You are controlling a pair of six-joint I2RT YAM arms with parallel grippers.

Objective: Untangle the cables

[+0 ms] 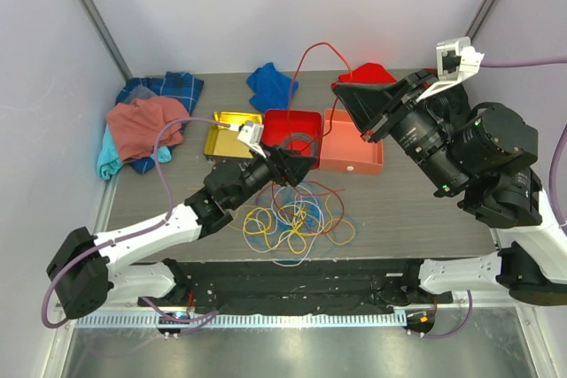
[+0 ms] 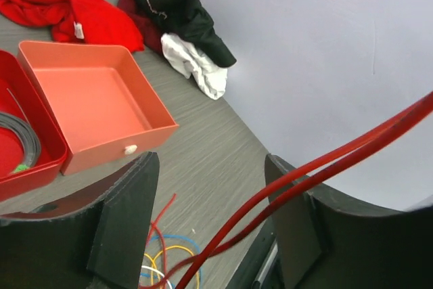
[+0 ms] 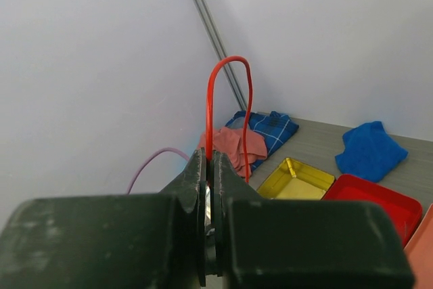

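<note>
Right tool (image 3: 210,167) pinches the thin red cable (image 3: 210,99) aloft, its length running down between the wide-open jaws of the left tool (image 2: 210,211) toward the multicoloured wire tangle (image 1: 292,219) beneath.

The red cable (image 2: 365,141) runs off the left wrist view's right edge

the left arm (image 1: 151,241) and right arm (image 1: 469,157) share white plastic links and bulky matte black joints. a lilac hose (image 1: 168,143) trails from each one, and a white bracket (image 1: 456,59) sits by the right wrist. both end in broad, flat black fingers (image 2: 125,214).
</note>
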